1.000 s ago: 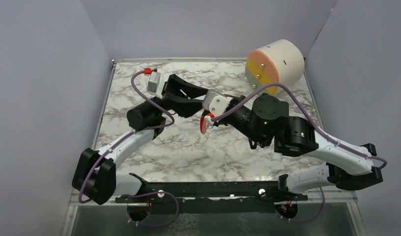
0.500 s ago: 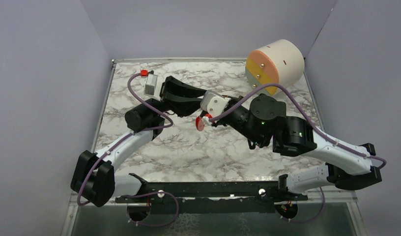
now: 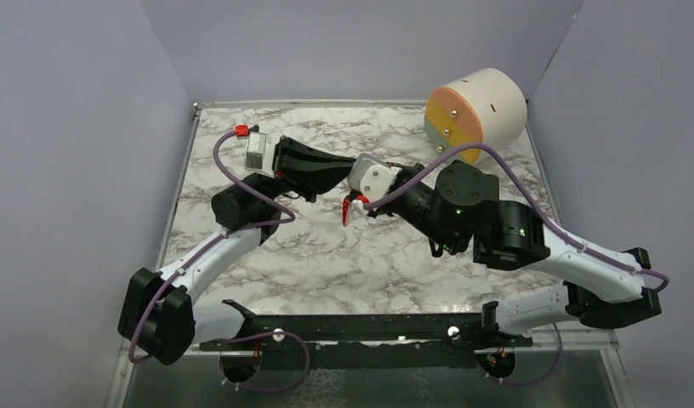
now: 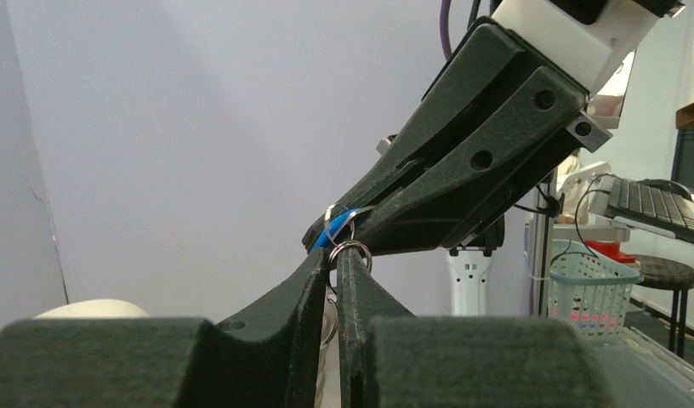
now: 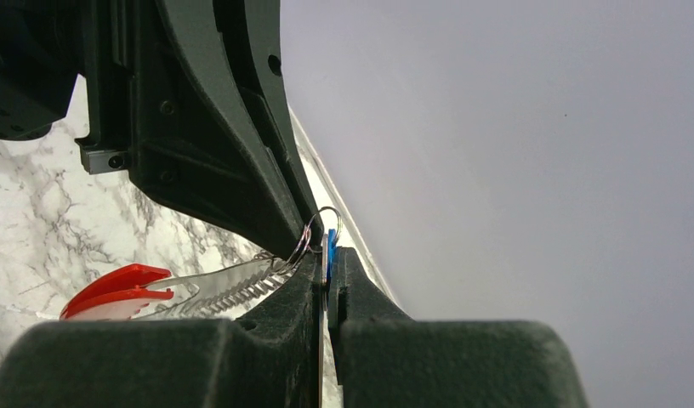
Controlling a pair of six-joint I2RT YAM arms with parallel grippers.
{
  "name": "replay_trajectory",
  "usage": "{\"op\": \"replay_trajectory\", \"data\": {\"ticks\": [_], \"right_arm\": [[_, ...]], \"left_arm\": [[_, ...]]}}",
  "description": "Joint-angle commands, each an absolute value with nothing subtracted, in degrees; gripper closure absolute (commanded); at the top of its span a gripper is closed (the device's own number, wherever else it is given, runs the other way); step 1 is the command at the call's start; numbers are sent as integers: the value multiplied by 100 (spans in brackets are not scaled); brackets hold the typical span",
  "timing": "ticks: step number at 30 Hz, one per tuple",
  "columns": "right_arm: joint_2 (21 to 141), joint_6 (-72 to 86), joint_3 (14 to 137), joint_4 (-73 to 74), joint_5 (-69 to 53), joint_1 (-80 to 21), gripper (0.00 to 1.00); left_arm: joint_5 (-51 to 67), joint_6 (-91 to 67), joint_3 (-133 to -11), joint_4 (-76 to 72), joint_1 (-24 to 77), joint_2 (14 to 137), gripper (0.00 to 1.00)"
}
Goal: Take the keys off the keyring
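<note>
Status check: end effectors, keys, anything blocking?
Left end effector pinching small silver ring. Right end effector shut on blue-headed key. Silvery and red-headed keys dangle beneath. No obstruction seen.

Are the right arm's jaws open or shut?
Shut on the blue key: in the right wrist view the jaws of the right gripper press its edge from both sides.

Round cream drawer unit (image 3: 484, 106) at far right corner, marble table (image 3: 369, 263).
</note>
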State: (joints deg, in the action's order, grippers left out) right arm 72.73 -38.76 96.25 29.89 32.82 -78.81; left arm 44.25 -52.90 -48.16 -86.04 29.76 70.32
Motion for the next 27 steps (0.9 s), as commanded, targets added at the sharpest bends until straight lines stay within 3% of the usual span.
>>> {"op": "replay_trajectory", "data": {"ticks": [1,6,27], "right_arm": [[7320,-4076,9766,2554,3441,-7915,99],[7357,-4147,9787,2441,3511,-7911,99],[7179,-4034,9708,2574,3713,-7980,99]], "left_arm": [[4480,-5255,-4949,-8392,2999,7022,91],[4519,-5188,-4984,-8290,2998,7062,100],[3382,-3902,-4904,-6632,2997,6574,100]]}}
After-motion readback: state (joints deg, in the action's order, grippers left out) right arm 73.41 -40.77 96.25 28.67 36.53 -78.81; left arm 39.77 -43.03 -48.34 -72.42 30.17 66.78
